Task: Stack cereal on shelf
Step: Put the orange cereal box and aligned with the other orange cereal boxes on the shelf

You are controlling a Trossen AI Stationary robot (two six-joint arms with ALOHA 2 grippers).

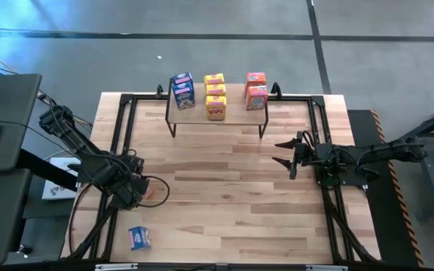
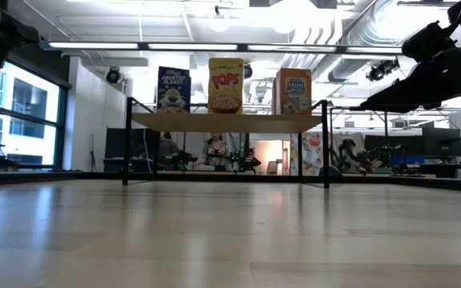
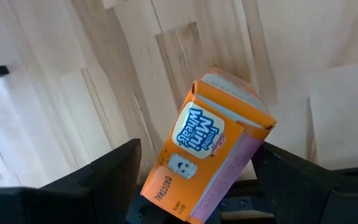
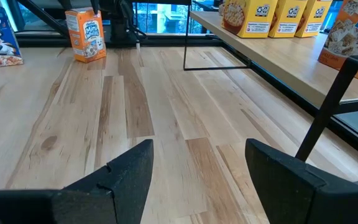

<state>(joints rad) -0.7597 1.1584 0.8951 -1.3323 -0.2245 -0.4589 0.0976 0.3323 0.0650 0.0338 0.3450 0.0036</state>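
Note:
The shelf (image 1: 215, 113) stands at the table's far middle, and several blue, yellow and orange-red cereal boxes (image 1: 215, 96) stand on its top. My left gripper (image 1: 148, 190) is open near the table's left edge, pointing down. Its fingers stand on either side of an orange-red Mini Wheats box (image 3: 210, 155). That box stands on its bottom on the table, slightly tilted, and also shows in the right wrist view (image 4: 86, 34). A blue box (image 1: 139, 238) lies near the front left edge. My right gripper (image 1: 286, 152) is open and empty at the table's right. My left gripper has one finger (image 3: 114, 174) on each side of the orange-red box's lower half (image 3: 185, 186), coming down from above. I cannot tell whether the fingers touch the box. The box rests on the table.
A black metal frame (image 1: 319, 135) runs around the table's edges. The wide middle of the wooden table (image 1: 224, 188) between the two arms is bare. The shelf's thin black legs (image 4: 328, 106) stand close to my right gripper.

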